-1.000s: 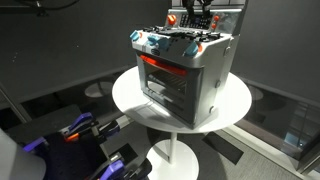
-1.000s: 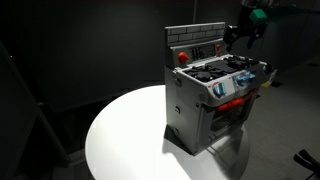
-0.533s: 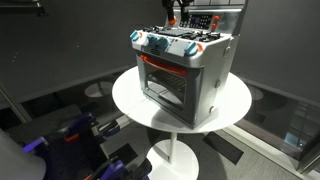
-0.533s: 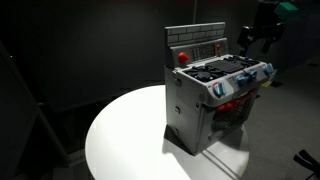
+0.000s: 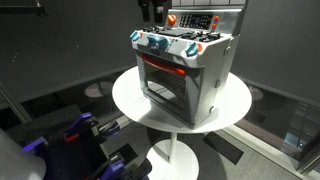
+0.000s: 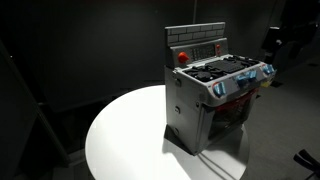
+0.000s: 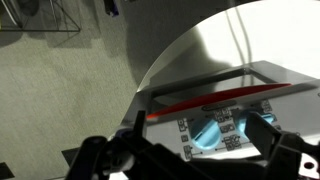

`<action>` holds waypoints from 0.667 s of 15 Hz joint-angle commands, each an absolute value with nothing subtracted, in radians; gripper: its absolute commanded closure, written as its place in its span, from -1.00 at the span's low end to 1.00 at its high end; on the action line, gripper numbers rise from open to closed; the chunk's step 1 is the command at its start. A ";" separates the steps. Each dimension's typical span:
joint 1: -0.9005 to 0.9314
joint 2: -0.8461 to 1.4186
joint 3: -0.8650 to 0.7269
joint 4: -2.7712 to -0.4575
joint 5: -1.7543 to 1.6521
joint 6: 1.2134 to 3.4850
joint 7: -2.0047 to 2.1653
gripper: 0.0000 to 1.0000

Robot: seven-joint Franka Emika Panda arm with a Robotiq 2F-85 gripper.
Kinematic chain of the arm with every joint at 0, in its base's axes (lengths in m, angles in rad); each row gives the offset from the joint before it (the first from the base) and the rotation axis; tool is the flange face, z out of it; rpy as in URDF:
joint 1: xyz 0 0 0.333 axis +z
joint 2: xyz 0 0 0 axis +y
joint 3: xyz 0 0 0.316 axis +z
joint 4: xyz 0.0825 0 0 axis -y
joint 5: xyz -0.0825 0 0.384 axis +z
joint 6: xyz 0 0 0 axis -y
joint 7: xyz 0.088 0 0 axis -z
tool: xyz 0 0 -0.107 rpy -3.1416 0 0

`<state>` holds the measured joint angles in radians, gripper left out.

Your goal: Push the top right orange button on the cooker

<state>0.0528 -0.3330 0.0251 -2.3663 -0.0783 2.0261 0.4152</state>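
Note:
A grey toy cooker (image 5: 185, 75) stands on a round white table (image 5: 235, 105); it also shows in the other exterior view (image 6: 205, 100). Its back panel carries an orange button (image 5: 171, 19), which looks red from the other side (image 6: 182, 57). My gripper (image 5: 149, 10) hangs above and beside the cooker's front corner, away from the back panel, and shows dark near the frame's edge (image 6: 272, 42). In the wrist view the gripper (image 7: 200, 126) is open and empty, with the cooker's blue knobs (image 7: 205, 135) and red oven handle (image 7: 215, 98) seen between its fingers.
The table (image 6: 120, 140) stands on a single pedestal (image 5: 176, 150). Dark walls and floor surround it. Purple and black equipment (image 5: 75, 135) sits low by the table. A wire frame (image 7: 45, 15) lies on the carpet.
My gripper has moved away from the cooker's back panel, out past the front knobs and off to the side. The cooker has not moved.

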 commanded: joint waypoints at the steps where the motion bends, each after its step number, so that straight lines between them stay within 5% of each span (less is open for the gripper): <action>1: 0.034 -0.415 0.045 -2.418 -0.041 1.972 0.369 -1.00; 10: 0.024 -0.429 0.063 -2.436 -0.053 1.957 0.384 -1.00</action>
<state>0.0522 -0.4291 0.0375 -2.4377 -0.0640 1.9583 0.3939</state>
